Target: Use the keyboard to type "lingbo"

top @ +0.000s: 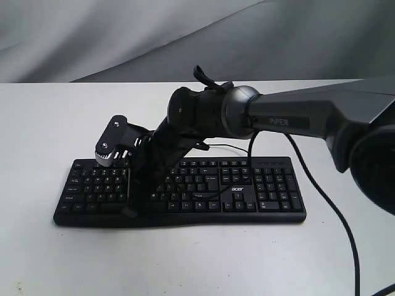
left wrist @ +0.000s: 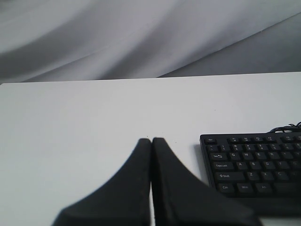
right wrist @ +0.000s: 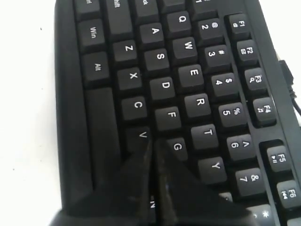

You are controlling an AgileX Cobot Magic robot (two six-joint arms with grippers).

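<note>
Black keyboard (top: pixel 247 191): it lies flat on the white counter (top: pixel 185 265), with its long axis running side to side across the exterior view and the number pad at the right arm's end.
Right claw (right wrist: pixel 153 142): it is pinched together and holds nothing, so the joined tips give you a single pointed stylus.
Tip over keys: it sits low above the seam between the V key (right wrist: pixel 141 135) and the G key (right wrist: pixel 177 147). You cannot tell whether it touches a cap.
Direction to the remaining letters: the claw's own body hides the keys further along those rows. B probably sits just behind the tip, with N, I, O and L further along the long axis.
Left claw (left wrist: pixel 151 141): it is likewise closed and empty, and it hangs over bare counter off the keyboard's Esc-and-Ctrl end, apart from it.
Nearer arm: the right one. It reaches across the middle and stands above the letter block.
Your cue: travel along the rows, judging by the layout.
</note>
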